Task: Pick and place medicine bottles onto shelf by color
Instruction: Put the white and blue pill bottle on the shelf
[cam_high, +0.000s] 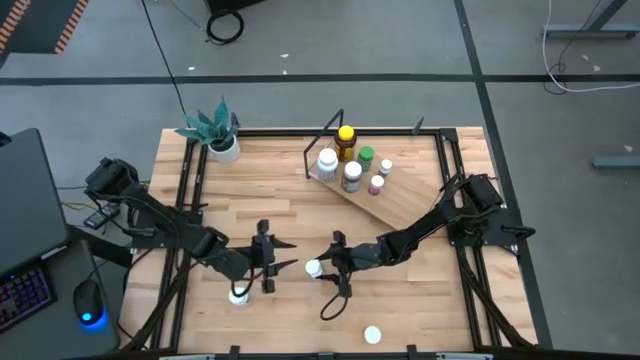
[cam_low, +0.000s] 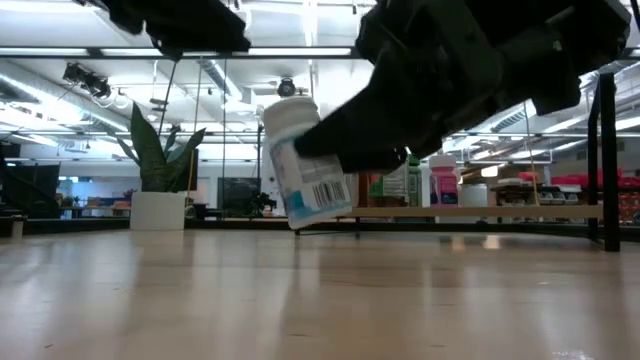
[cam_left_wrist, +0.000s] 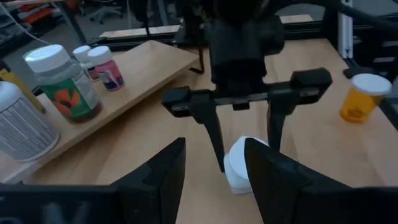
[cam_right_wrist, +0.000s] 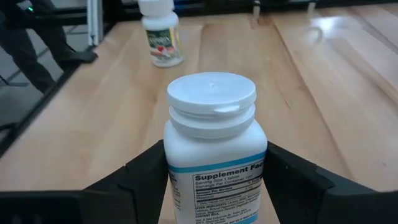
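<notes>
My right gripper (cam_high: 325, 268) is shut on a white medicine bottle (cam_right_wrist: 214, 149) with a white cap and a blue-edged label, above the table's middle. In the low view this bottle (cam_low: 305, 165) hangs tilted, clear of the wood. My left gripper (cam_high: 285, 255) stands open just left of it, its fingers (cam_left_wrist: 158, 180) facing the bottle's cap (cam_left_wrist: 239, 163) with nothing between them. The shelf (cam_high: 400, 205) at the far right carries several bottles, among them a yellow-capped amber one (cam_high: 346, 140) and a green-capped one (cam_high: 366, 157). My right gripper pinches the white bottle's round body (cam_right_wrist: 174, 168) between its two fingers (cam_right_wrist: 140, 177), below the shoulder. The fingers come from the table's right, slanting a little downward. The bottle is lifted clear of the table and tilted, with its cap (cam_low: 285, 110) toward the left arm.
A white-capped bottle (cam_high: 238, 295) stands on the table under the left arm. An amber bottle with a white cap (cam_high: 372, 335) stands near the front edge. A potted plant (cam_high: 222, 140) is at the far left corner. Black frame rails (cam_high: 190, 200) run along both table sides.
</notes>
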